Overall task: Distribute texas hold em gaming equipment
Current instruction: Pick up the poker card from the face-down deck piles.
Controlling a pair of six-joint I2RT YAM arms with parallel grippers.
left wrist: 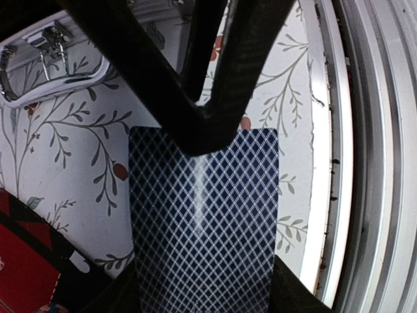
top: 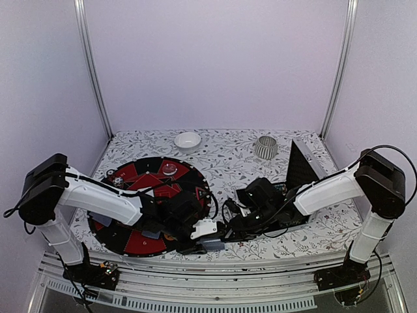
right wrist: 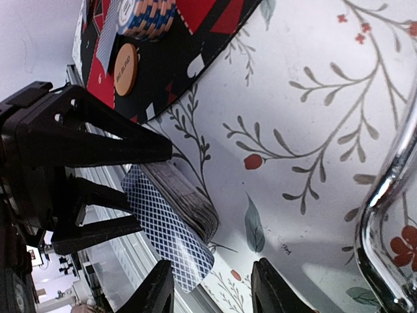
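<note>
A deck of grey-blue diamond-backed playing cards (left wrist: 203,222) is held flat over the floral table cloth, near the table's front rail. My left gripper (left wrist: 205,301) is shut on it, with a finger against each side. The top card (right wrist: 171,235) is slid partway off the deck (right wrist: 186,189), and its free end reaches towards my right gripper (right wrist: 212,277). That gripper is open and grips nothing. Its black fingers (left wrist: 218,98) cross above the deck in the left wrist view. An orange button disc (right wrist: 126,68) and a stack of striped poker chips (right wrist: 146,16) lie on the mat.
A round black and red mat (top: 140,242) lies under my left arm. A white bowl (top: 187,140) and a ribbed grey cup (top: 265,147) stand at the back. An open case with its black lid (top: 301,166) raised sits at right, and its chrome handle (right wrist: 384,195) is close by.
</note>
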